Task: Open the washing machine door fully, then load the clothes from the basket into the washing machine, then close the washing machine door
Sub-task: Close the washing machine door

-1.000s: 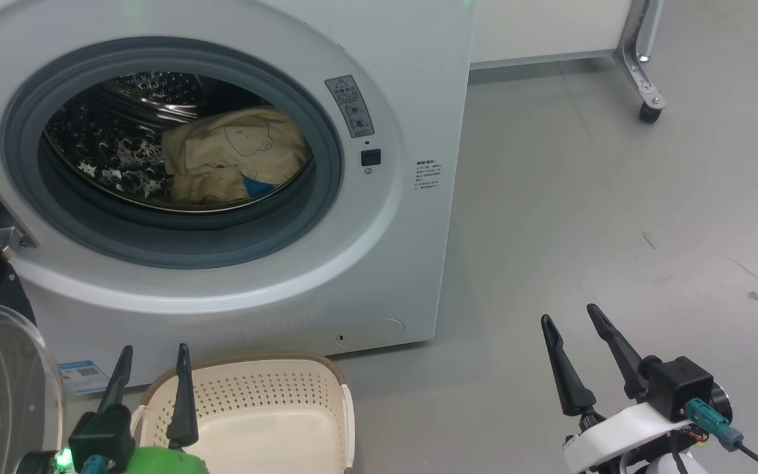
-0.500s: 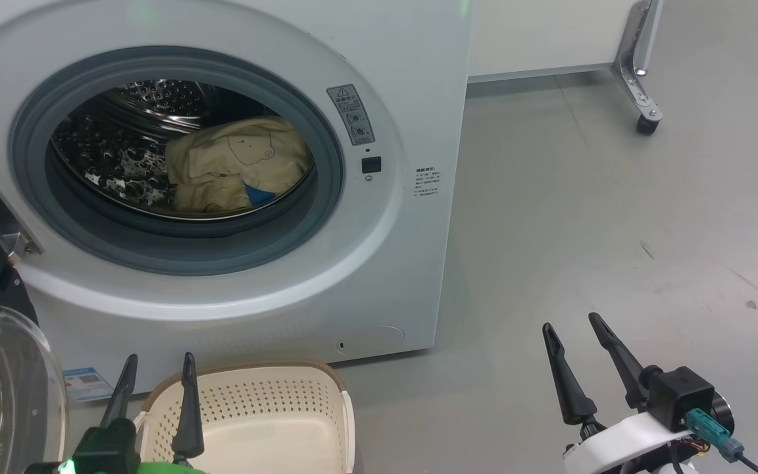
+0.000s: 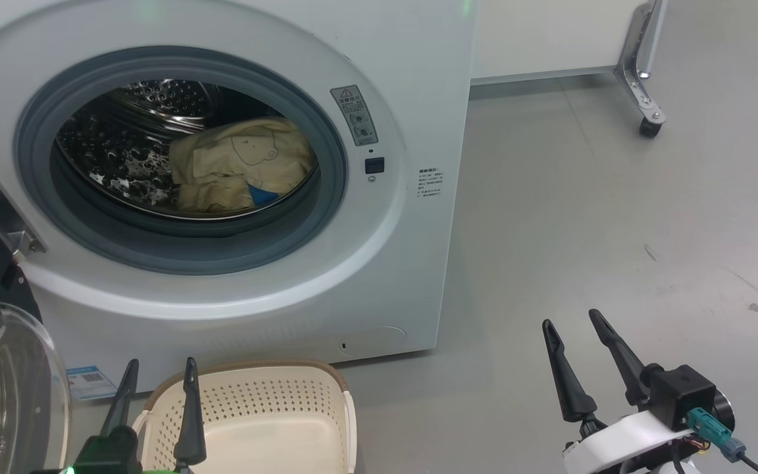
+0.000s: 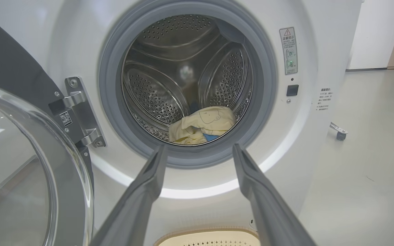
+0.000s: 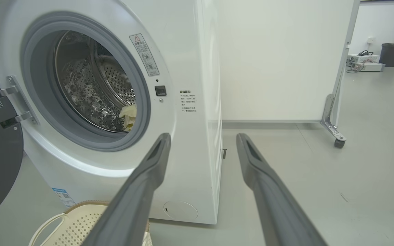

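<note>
1. Claws both released, fingers spread, gripping nothing: my left gripper (image 3: 160, 363) sits lower left in the head view, by the cream perforated plastic basket (image 3: 267, 401); my right gripper (image 3: 570, 317) sits lower right, over grey floor (image 3: 616, 197).
2. Pale cream-yellow printed clothes (image 3: 234, 164) lie inside the big white front-loading washing machine (image 3: 412, 79), upper left; its round black-rimmed glass door (image 3: 4, 388) stands open at the left edge.
3. Right wrist view adds a black bin (image 5: 392, 54), upper right.
</note>
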### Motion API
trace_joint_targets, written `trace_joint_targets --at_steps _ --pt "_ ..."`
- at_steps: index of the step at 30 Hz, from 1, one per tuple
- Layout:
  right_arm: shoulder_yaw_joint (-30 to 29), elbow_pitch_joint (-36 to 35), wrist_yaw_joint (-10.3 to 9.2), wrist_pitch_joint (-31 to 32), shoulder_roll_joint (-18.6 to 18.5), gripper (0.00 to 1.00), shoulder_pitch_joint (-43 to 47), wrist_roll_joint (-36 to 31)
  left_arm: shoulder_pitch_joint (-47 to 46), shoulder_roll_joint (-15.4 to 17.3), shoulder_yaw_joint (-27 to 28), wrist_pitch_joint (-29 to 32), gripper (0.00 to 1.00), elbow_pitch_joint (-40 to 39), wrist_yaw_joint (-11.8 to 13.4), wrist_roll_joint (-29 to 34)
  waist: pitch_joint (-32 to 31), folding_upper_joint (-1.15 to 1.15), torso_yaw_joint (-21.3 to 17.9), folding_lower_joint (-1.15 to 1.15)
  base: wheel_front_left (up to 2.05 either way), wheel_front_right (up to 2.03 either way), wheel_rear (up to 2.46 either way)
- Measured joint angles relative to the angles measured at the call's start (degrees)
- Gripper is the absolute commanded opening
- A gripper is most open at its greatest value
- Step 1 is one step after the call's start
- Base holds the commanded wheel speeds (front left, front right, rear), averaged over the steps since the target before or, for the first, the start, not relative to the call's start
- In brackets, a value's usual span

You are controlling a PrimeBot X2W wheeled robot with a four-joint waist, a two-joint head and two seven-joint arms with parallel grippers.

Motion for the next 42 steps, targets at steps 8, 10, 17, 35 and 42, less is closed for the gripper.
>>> trace_joint_targets --at_steps 8,10,17,35,42 --pt "0.1 -0.3 -0.18 0.1 0.0 1.00 0.1 0.0 0.4 0.0 -0.3 0.1 1.00 -1.1 0.3 0.3 0.1 0.00 0.3 0.00 -0.43 0.43 0.00" --pt "0.1 -0.4 -0.22 0.1 0.0 1.00 0.1 0.0 0.4 0.0 -0.4 0.6 1.00 -1.5 0.4 0.3 0.1 0.00 0.3 0.00 -0.64 0.64 0.00" --pt "0.2 -0.6 -0.23 0.3 0.0 1.00 0.4 0.0 0.8 0.1 -0.9 1.0 1.00 -1.9 0.5 0.3 0.1 0.00 0.5 0.00 -0.82 0.82 0.00" --pt "0.3 -0.7 -0.31 0.5 0.0 1.00 1.0 0.0 1.3 0.1 -1.3 1.1 1.00 -3.6 0.5 0.7 -0.2 0.00 0.7 0.00 -0.99 0.99 0.00" --pt "0.3 -0.8 -0.70 0.5 0.0 1.00 1.0 0.0 1.4 0.1 -1.3 1.1 1.00 -3.8 0.9 0.8 -0.3 0.00 1.0 0.00 -0.59 0.59 0.00"
